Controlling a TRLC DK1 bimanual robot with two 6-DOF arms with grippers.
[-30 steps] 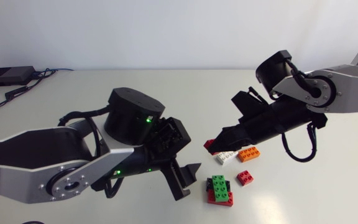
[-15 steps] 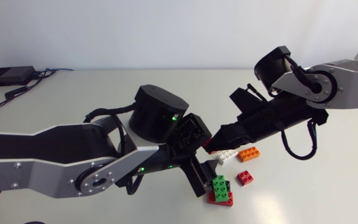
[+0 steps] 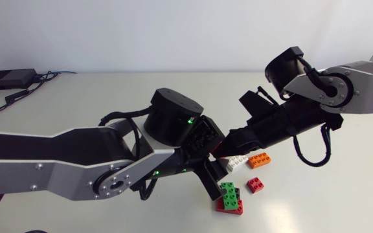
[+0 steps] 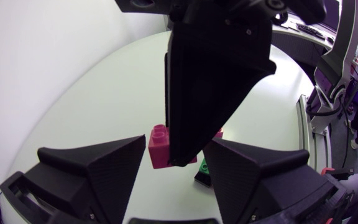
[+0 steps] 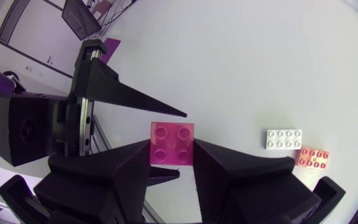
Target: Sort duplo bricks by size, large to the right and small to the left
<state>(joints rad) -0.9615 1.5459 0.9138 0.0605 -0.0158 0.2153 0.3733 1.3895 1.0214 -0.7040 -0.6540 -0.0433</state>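
Over the desk (image 3: 109,97), my right fingers (image 5: 229,168) clench the small pink brick (image 5: 172,143) while my left fingers (image 4: 98,168) stand released on either side of it, so I fear a crooked closing could strike the right fingers and drop it.

**Three cameras on one table: one fixed overhead, two carried on the wrists.**

The table (image 3: 76,103) is seen by the head view from high above its near side, tilted down towards the far edge, with both arms taken in from left and right. The left wrist view is set close behind the left gripper (image 4: 176,149) and faces the right gripper (image 3: 225,147). The right wrist view is pointed steeply down at the tabletop. The pink brick (image 4: 159,147) is shared by both wrist views, the white brick (image 3: 236,163) and orange brick (image 3: 259,160) by the head and right wrist views.
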